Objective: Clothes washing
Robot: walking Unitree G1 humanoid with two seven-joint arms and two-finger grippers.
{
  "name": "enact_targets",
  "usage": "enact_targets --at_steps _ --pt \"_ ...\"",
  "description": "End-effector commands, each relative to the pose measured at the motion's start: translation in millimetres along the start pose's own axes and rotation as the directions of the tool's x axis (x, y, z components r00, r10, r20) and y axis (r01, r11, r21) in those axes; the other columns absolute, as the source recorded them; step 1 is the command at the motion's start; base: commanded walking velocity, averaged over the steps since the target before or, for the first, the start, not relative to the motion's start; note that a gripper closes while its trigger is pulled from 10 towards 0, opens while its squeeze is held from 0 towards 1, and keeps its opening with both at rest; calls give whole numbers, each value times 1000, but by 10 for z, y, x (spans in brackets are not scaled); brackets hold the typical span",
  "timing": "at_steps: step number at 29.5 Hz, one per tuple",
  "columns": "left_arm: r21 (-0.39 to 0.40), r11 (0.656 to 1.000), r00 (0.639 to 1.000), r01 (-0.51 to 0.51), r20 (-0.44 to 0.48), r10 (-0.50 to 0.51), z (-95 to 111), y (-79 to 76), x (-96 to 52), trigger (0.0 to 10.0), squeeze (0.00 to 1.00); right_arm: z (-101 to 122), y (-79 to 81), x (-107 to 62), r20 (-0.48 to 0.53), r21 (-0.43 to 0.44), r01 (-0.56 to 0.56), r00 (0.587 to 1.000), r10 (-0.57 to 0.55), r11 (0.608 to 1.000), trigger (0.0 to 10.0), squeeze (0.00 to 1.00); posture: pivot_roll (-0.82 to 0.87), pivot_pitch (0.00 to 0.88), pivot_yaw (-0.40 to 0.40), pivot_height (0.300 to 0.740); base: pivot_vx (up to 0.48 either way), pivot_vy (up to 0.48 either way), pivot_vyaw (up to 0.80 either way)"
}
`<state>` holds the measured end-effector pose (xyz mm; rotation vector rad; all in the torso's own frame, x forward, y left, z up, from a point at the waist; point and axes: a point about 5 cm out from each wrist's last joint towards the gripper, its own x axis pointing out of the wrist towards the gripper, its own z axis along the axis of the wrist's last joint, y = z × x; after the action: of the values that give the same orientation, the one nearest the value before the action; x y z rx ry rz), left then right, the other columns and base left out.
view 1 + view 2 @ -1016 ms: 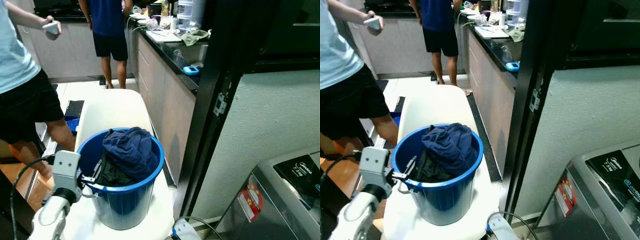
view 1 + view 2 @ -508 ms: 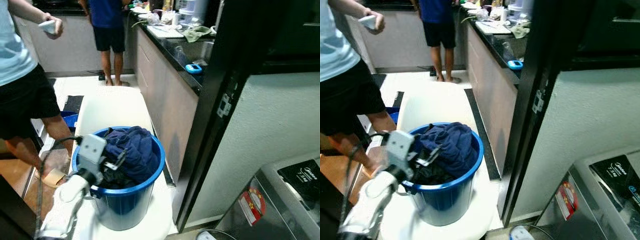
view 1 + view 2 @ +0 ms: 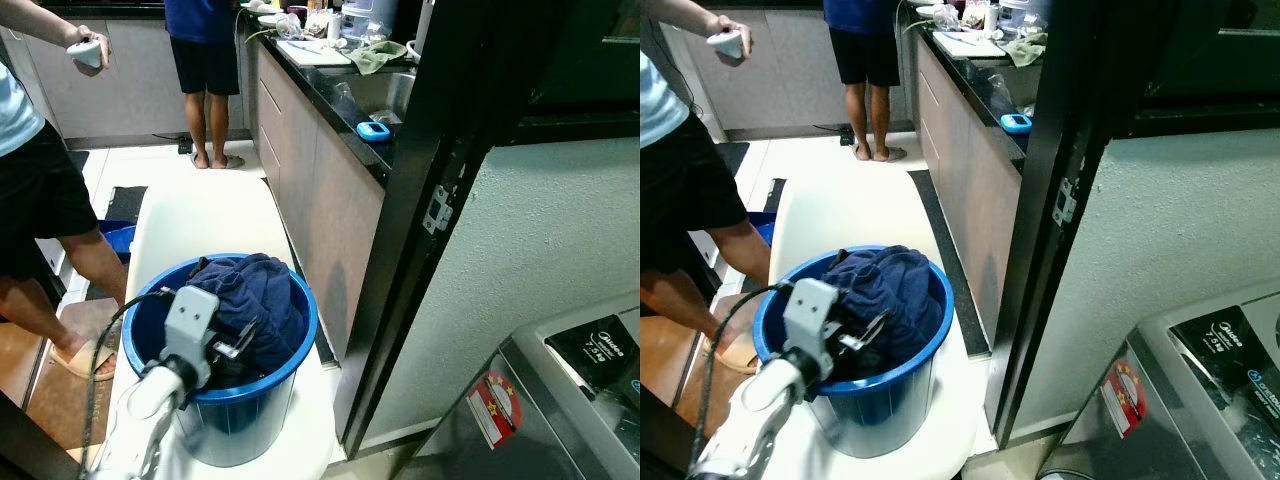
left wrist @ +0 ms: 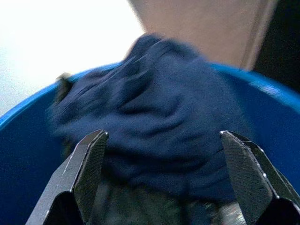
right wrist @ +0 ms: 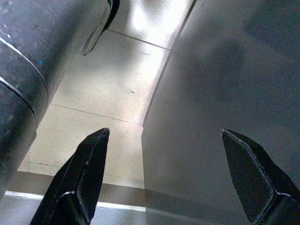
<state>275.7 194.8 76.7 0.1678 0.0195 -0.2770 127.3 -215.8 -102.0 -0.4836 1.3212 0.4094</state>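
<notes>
So the blue bucket (image 3: 262,388) stands upright on a white bench (image 3: 215,218), open mouth facing up, and it's stuffed with a crumpled navy garment (image 3: 258,305) heaped toward the far side of the rim with no real long axis to it. The left claw (image 3: 236,343) is over the near rim pointing into the bucket at the navy garment, fingers (image 4: 89,161) spread wide and gripping nothing. The right claw (image 5: 164,180) hangs released over the floor tiles (image 5: 122,89), and a grey washing machine (image 3: 560,400) sits off to the right, while one person stands close by at the left and another further back in the kitchen.
</notes>
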Motion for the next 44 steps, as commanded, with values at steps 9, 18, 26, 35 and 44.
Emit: enact_targets --at_steps 9,18,26,35,44 --pt "56 990 991 -132 15 132 53 373 -182 10000 0 -113 -89 -27 -22 0 9 1000 -9 1000 10000 0 193 98 -106 740 0 0 0" --pt "83 988 981 -130 154 116 441 476 -85 10000 0 -205 -134 -46 -39 5 6 999 -6 1000 10000 0 178 129 -105 740 0 0 0" --pt "0 986 955 -165 250 160 690 581 -24 10000 0 -182 -180 -59 -30 11 8 1000 -8 1000 10000 0 167 140 -111 740 0 0 0" --pt "26 993 963 -115 247 105 769 599 88 10000 0 -260 -248 -88 -42 -9 4 999 -4 1000 10000 0 149 201 -132 740 0 0 0" --pt "58 998 940 10 341 -30 1165 410 341 10000 0 -494 -359 -154 -87 -6 13 996 -13 1000 10000 0 110 258 -141 740 0 0 0"
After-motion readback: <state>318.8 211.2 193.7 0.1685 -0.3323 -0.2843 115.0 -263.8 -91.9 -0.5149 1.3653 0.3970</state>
